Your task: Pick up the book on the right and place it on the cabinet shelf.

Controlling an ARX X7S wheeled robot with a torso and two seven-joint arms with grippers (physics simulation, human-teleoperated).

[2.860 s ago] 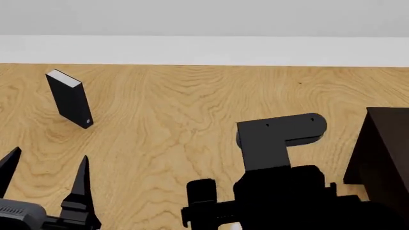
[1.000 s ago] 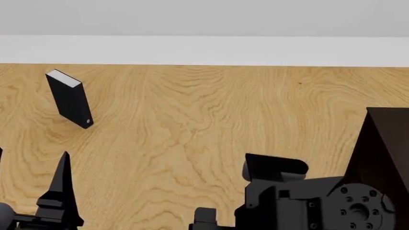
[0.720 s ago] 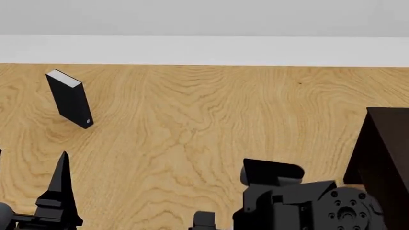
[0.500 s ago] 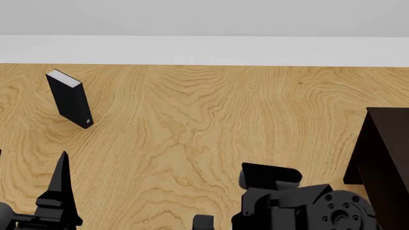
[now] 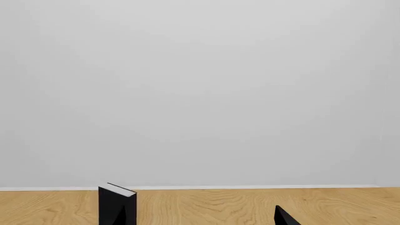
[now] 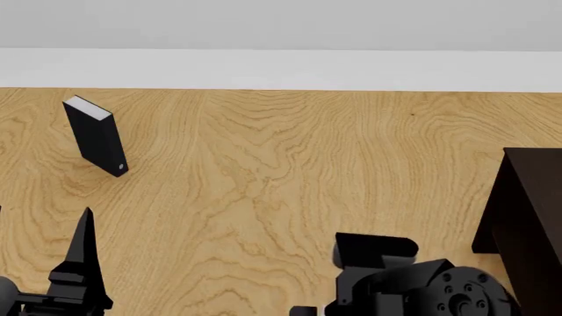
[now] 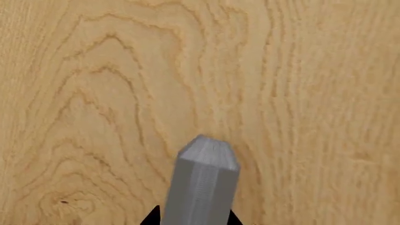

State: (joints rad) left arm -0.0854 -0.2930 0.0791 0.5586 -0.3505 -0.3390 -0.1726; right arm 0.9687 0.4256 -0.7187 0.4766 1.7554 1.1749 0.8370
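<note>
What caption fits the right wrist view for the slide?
Right gripper holding the grey book above the wooden tabletop.

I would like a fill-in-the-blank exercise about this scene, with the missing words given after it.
1. The black book stands upright on the ___ table.
2. In the head view, the dark cabinet is at the ___ edge.
3. The right gripper holds the book, whose colour is ___.
Missing words: wooden; right; grey.
</note>
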